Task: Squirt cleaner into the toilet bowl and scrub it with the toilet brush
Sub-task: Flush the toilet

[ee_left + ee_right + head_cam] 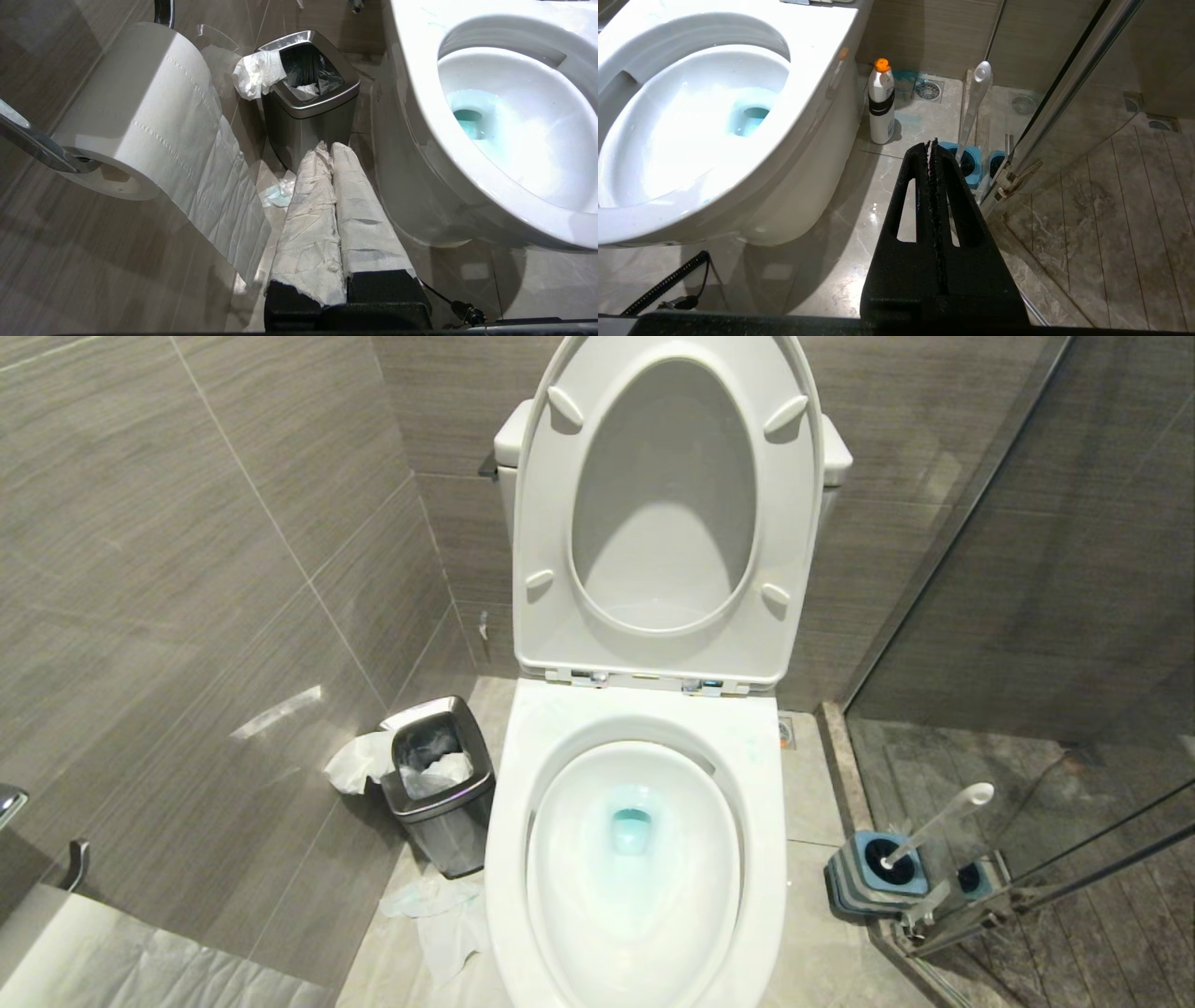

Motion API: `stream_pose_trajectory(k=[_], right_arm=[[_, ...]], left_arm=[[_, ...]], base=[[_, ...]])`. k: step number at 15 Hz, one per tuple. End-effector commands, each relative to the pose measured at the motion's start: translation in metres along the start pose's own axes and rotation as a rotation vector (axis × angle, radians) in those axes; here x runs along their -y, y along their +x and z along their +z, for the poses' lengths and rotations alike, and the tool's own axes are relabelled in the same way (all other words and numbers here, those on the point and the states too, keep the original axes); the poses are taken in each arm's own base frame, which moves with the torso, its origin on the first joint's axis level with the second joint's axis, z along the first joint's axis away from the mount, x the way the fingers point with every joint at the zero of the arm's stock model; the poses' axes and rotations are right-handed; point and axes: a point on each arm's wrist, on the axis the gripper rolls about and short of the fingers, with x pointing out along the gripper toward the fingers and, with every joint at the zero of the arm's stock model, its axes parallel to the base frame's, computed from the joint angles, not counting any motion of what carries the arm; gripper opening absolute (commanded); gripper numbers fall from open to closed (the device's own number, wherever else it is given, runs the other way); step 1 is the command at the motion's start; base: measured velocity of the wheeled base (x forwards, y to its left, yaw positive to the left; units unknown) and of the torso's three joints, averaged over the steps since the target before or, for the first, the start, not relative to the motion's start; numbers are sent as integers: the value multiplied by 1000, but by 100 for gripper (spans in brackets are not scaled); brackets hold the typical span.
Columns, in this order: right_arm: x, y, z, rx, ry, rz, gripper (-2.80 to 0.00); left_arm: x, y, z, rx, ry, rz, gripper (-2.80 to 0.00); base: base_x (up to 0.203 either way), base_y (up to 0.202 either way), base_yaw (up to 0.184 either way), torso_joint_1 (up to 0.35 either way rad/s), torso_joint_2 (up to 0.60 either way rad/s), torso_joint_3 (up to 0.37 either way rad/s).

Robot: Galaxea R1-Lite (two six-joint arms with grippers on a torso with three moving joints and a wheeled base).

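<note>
We see the toilet bowl (635, 859) open, seat up, teal cleaner (631, 829) tinting its water. Toilet brush (934, 824) stands in its blue-topped holder (873, 875) by the glass door. Left gripper (331, 148) and right gripper (932, 142) both clenched, empty, held back in front of the bowl.

Glossy white ceramic toilet bowl (635, 859), brushed steel waste bin (439, 793), polished stone floor (859, 224), and crinkled paper wrapping the left claw (329, 149), matt black serrated right claw (933, 144).
</note>
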Motion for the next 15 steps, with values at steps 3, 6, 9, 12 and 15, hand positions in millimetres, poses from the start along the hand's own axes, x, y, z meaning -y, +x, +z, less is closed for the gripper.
stream_pose_trajectory(k=[3,6,9,12,15], right_arm=[[0,0,0,-1,-2,2,-280],[0,0,0,-1,-3,2,-280],[0,0,0,-1,-4,2,-280],[0,0,0,-2,-4,2,-280],[0,0,0,-1,-3,2,-280]], left_arm=[[0,0,0,0,-1,0,-280],[0,0,0,-5,16,-7,-280],[0,0,0,-4,19,-8,-280],[0,0,-1,-4,19,-8,-280],[0,0,0,-3,19,-8,-280]], base=[[0,0,0,0,0,0],[0,0,0,0,0,0],[0,0,0,0,0,0],[0,0,0,0,0,0],[0,0,0,0,0,0]])
